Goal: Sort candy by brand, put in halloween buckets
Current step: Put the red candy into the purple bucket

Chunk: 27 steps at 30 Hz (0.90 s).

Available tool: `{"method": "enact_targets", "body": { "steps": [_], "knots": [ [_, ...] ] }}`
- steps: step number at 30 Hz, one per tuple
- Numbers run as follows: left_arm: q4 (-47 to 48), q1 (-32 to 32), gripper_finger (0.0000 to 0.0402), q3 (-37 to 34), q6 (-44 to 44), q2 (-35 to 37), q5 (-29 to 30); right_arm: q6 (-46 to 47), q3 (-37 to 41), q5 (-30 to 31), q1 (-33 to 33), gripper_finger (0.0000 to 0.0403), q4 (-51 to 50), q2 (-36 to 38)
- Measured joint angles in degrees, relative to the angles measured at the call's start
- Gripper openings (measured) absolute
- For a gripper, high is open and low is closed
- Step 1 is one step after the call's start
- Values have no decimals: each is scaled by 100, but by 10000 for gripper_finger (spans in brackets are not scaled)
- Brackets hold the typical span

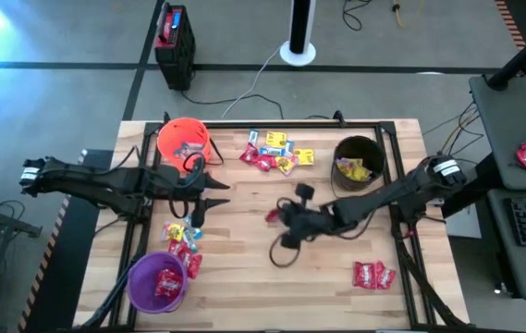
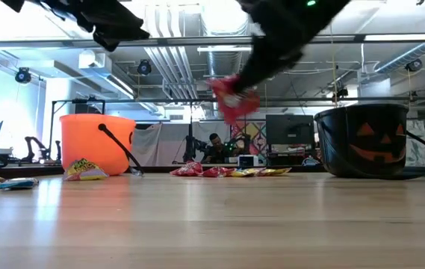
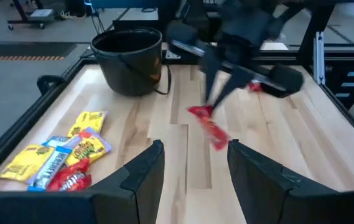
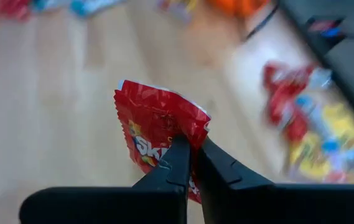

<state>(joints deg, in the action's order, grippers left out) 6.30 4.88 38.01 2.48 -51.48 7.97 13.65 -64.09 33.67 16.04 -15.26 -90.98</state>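
Three halloween buckets are seen on the wooden bench: one orange bucket at the far left, one black bucket with a pumpkin face at the far right, and one translucent purple bucket at the near left corner. Red packets are seen inside the purple bucket, yellow packets inside the black one. One red Skittles packet is pinched by its edge between the closed fingers of the right hand, which is held above the middle of the bench; in the low view the packet hangs clear of the surface. The left hand is held open and empty between the orange and purple buckets, pointing toward the right hand. A mixed heap of candy, in red, yellow and blue-and-white packets, lies between the orange and black buckets; its count cannot be told exactly. A second small cluster lies just beside the purple bucket. Two red packets lie side by side near the right front corner.
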Motion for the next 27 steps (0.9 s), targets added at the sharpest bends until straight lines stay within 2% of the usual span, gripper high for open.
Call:
{"method": "enact_targets", "body": {
  "steps": [5, 12, 19, 23, 27],
  "knots": [
    [-433, 1, 160, -276, 219, 0, 0, -813, 183, 401, -481, 12, 1515, -28],
    [-1459, 1, 160, -712, 285, 0, 45, -1494, 216, 382, -904, 12, 3325, -182],
    [-1652, -1, 160, -786, 273, -37, 861, -1933, 185, 341, -923, 12, 4309, -262],
    [-1928, 1, 160, -788, 139, -216, 868, -2108, 185, 80, -923, 12, 4804, -330],
    [-2342, 1, 160, -788, 50, -519, 866, -2210, 185, 77, -923, 12, 5007, -359]
  ]
}}
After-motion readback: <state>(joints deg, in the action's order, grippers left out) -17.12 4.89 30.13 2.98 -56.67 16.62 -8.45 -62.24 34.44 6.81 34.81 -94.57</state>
